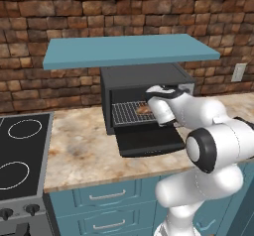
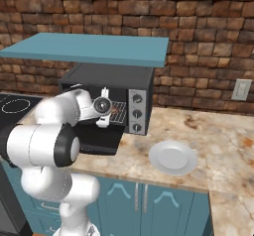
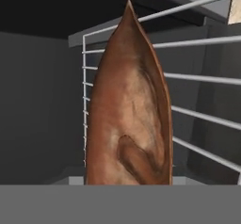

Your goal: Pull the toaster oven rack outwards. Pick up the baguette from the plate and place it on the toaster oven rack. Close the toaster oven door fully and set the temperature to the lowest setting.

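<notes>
The black toaster oven (image 1: 141, 76) stands on the counter with its door (image 1: 151, 141) dropped flat in front. Its silver wire rack (image 1: 125, 114) is pulled partway out over the door. My gripper (image 1: 150, 110) reaches into the oven's mouth from the right, just above the rack, and is shut on the golden-brown baguette (image 1: 143, 109). In the hand view the baguette (image 3: 129, 119) stands close before the camera with the rack's wires (image 3: 204, 79) behind it. My fingertips are hidden there. The white plate (image 2: 173, 157) lies bare to the oven's right.
Three knobs (image 2: 137, 113) sit in a column on the oven's silver side panel. A blue shelf (image 1: 129, 50) hangs low over the oven. A black stovetop (image 1: 20, 150) is on the left. A wall outlet (image 2: 241, 89) is at the right.
</notes>
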Controlling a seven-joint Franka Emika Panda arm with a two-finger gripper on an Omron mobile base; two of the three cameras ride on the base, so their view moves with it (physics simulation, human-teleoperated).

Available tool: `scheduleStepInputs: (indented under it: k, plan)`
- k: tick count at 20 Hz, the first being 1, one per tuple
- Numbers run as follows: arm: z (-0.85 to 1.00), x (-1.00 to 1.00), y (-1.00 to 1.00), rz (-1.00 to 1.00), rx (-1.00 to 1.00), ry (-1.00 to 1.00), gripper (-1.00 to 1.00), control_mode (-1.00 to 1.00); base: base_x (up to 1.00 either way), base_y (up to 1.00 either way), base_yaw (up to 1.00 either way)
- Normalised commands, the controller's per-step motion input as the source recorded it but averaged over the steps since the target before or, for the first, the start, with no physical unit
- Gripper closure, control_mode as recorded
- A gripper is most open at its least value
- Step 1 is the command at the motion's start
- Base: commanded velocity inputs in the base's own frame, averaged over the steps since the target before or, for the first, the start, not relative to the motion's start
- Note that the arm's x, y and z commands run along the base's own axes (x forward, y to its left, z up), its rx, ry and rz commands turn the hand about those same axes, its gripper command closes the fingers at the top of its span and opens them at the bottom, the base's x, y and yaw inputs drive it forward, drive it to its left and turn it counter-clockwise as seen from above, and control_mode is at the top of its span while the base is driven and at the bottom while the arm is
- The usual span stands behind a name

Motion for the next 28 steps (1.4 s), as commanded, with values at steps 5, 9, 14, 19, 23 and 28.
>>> scheduleStepInputs:
  k: [5,9,14,19,23,28]
  plan:
    - [0.0,0.28,0.02,0.0,0.0,0.0,1.0,-1.0,0.0,0.0,0.0]
    - [-0.01,0.16,0.03,0.0,0.0,0.01,-1.0,-1.0,0.0,0.0,0.0]
    - [0.06,0.0,0.0,0.0,0.0,0.02,-1.0,-1.0,0.0,0.0,0.0]
    - [0.23,0.0,0.0,0.0,0.0,0.16,-1.0,-1.0,0.0,0.0,0.0]
    - [0.34,0.0,0.0,0.0,0.0,0.16,-1.0,-1.0,0.0,0.0,0.0]
    - [0.44,-0.21,0.0,0.0,0.0,0.12,-1.0,-1.0,0.0,0.0,0.0]
